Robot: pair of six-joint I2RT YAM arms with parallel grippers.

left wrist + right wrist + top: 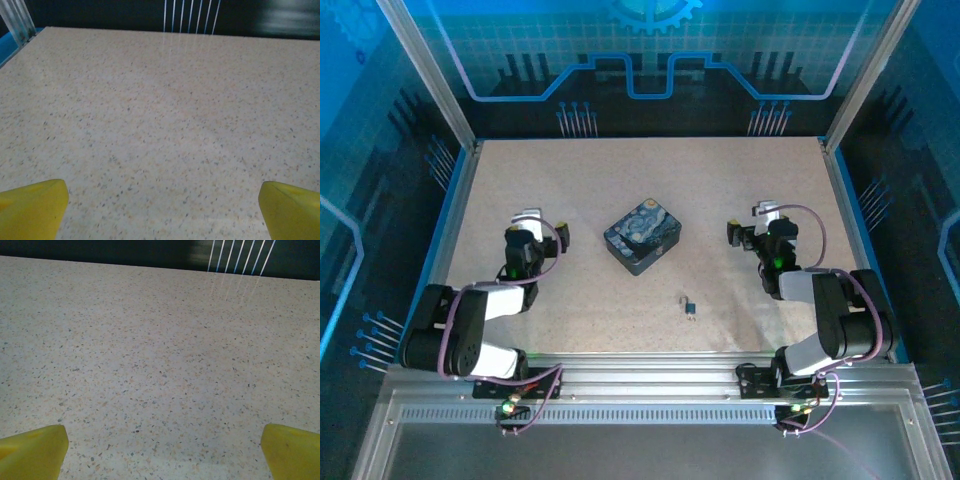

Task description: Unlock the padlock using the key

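Padlock point(691, 308) lies on the bench point(570, 180) near the blue tin point(642, 236), possibly with the key point(684, 298) just beside it; left pincer point(528, 217) and right pincer point(761, 214) spread wide, empty.

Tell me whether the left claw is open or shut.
Open. The left claw shows its yellow fingertips at opposite lower corners of the left wrist view, bare speckled table between them, nothing held.
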